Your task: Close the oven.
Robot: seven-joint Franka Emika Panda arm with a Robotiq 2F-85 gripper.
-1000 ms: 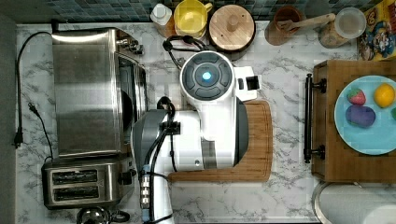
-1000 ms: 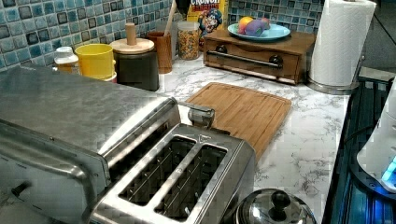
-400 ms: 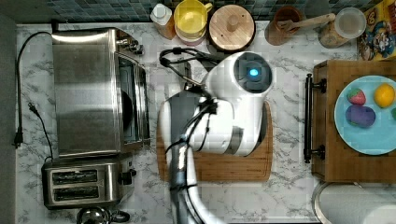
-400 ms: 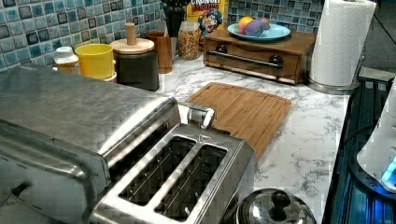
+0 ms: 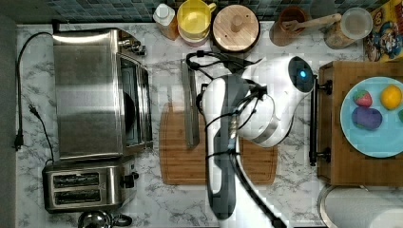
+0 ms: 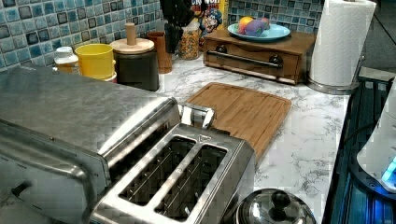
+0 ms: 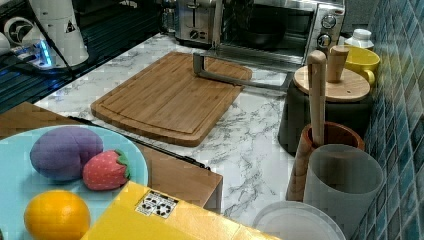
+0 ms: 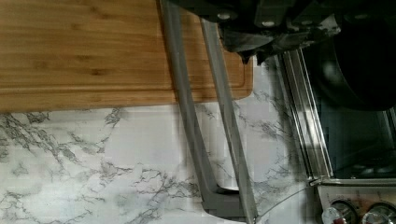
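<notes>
We see the robot arm (image 5: 237, 123) covering part of the cutting board (image 5: 176, 161) in the top view. The wrist view cuts off the oven (image 8: 355, 140) and blurs the gripper (image 8: 261, 28).

One oven (image 5: 90, 92); one toaster (image 5: 85, 184); four toy fruits (image 7: 70, 172)

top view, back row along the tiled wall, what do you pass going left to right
Small white-capped bottle → yellow plastic pitcher → dark canister with round wooden lid → brown ceramic utensil holder with wooden spoon → clear lidded jar → yellow cereal box.
</notes>
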